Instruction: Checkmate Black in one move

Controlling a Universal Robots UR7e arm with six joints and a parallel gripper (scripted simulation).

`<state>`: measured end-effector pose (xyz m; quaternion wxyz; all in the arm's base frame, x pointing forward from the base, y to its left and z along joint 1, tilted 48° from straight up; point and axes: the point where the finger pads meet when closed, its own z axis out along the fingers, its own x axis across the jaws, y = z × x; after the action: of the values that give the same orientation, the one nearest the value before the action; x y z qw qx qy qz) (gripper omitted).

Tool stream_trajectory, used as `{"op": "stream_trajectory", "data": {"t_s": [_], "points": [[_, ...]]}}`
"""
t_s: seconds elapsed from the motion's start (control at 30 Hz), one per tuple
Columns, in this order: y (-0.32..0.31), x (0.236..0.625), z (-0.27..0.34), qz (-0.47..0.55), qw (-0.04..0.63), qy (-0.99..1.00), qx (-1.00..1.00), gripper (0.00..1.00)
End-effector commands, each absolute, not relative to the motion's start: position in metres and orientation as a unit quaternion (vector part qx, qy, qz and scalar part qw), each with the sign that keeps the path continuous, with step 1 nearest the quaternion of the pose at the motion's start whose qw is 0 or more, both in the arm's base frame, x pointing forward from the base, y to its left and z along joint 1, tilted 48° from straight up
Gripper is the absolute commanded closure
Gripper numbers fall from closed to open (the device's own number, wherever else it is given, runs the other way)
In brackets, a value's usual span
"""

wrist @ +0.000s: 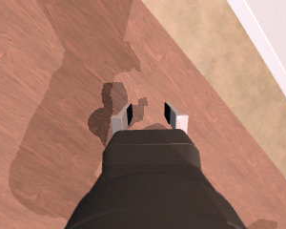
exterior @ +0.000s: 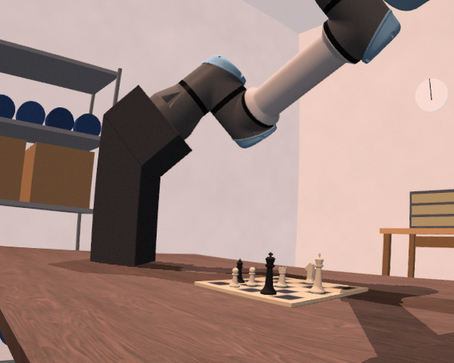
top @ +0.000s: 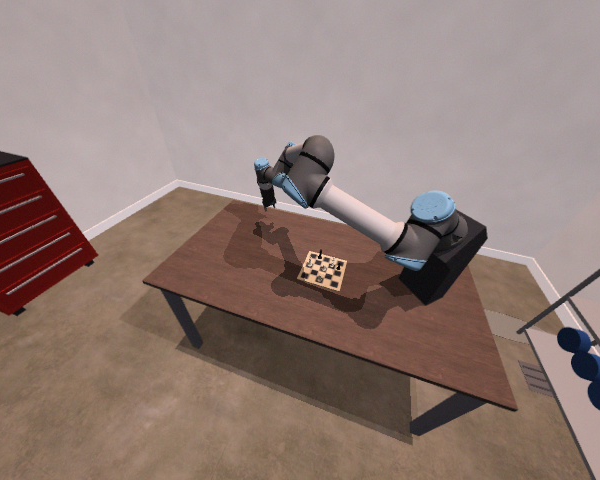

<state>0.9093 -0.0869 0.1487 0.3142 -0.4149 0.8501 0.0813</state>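
Observation:
A small chessboard (top: 303, 265) (exterior: 297, 301) lies near the middle of the brown table (top: 228, 279) (exterior: 102, 312) (wrist: 38, 57). In the exterior view a tall black king (exterior: 268, 273) stands at the front. Behind it stand a small black piece (exterior: 240, 270), two white pawns (exterior: 234, 277) (exterior: 252, 275), a white rook (exterior: 282, 276), a white knight (exterior: 309, 272) and a tall white piece (exterior: 318, 274). All stand upright. My gripper (top: 267, 205) (wrist: 148, 109) is open and empty. It hangs above the table's far corner, well away from the board. It is out of the exterior view.
The arm's black base block (top: 445, 258) (exterior: 125, 187) stands on the table's right side behind the board. The table's far edge and the floor (wrist: 219, 62) lie close beside the gripper. A red drawer cabinet (top: 21, 227) stands left; shelves (exterior: 39, 128) stand beyond the base.

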Motion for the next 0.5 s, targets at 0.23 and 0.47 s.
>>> {"op": "stream_trajectory", "data": {"t_s": [0.23,0.47], "points": [[-0.022,0.852,0.143,0.07,0.177,0.958,-0.216,0.0],[0.005,0.828,0.135,0.066,0.108,0.985,-0.121,0.0]]}}
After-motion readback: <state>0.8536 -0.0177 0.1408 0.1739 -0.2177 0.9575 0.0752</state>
